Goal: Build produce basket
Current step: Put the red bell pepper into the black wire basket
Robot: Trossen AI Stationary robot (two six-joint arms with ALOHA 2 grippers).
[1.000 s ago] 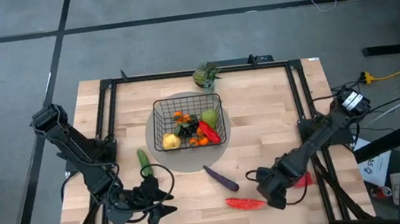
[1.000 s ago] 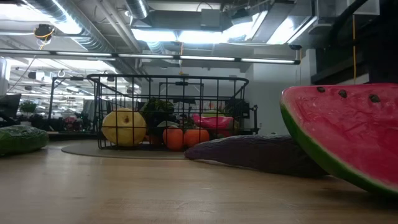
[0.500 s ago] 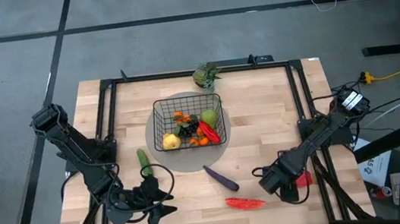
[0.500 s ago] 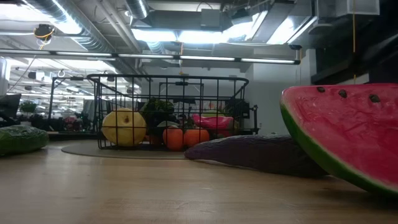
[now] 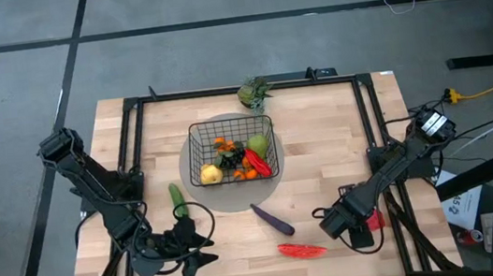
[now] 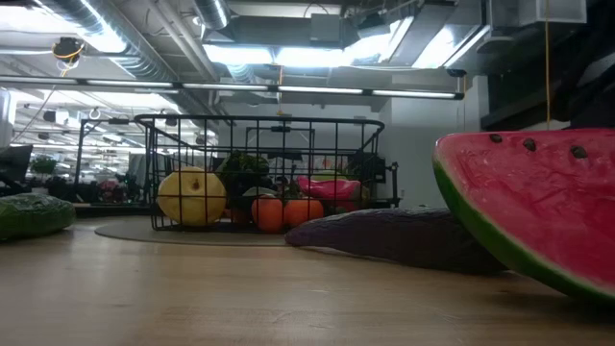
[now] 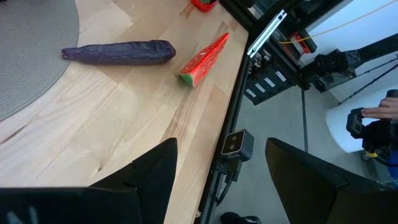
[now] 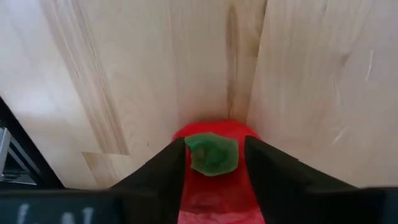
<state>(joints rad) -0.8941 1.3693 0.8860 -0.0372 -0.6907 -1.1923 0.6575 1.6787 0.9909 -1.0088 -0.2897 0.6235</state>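
Red pepper sits unclamped between the right tool's fingers near the bench's right front edge. Judged next: grip, lift and carry it to the basket. The left tool waits released at the front left.

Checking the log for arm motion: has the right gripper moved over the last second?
Yes. The right gripper drew back from the watermelon slice toward the table's right edge.

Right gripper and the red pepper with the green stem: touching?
Not touching yet. The right wrist view shows the fingers on either side of the red pepper's stem, right gripper straddling it.
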